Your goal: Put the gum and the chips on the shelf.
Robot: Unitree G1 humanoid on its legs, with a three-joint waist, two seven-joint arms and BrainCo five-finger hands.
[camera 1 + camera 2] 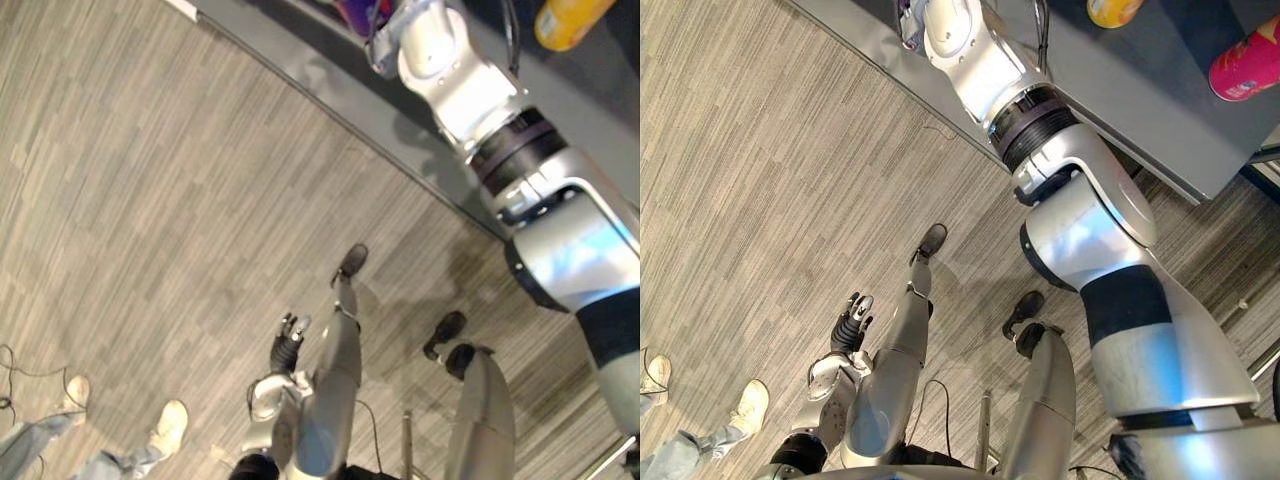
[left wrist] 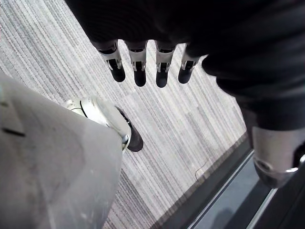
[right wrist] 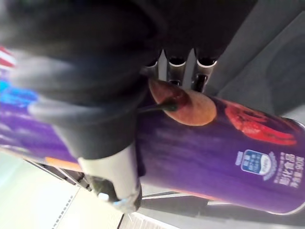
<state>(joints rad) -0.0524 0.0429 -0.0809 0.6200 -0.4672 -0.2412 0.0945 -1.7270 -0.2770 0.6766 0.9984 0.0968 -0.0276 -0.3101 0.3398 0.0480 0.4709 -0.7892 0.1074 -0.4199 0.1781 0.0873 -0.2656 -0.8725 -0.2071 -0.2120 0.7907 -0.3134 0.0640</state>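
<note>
Right wrist view shows the right hand (image 3: 105,119) wrapped round the purple chips can (image 3: 214,167), thumb on one side and fingers on the other, at the grey surface (image 1: 1160,130) on the far right. Farther right on that surface sit a yellow container (image 1: 1113,10) and a pink tube (image 1: 1247,62), well apart from the can. Near and to the left, the left hand (image 2: 138,67) hangs over the wood-look floor (image 1: 150,200), fingers straight and empty.

The left hand (image 1: 288,340) is hanging low at its side, fingers loose. The right hand (image 3: 105,124) is reaching ahead, gripping the chips can (image 3: 214,162).
</note>
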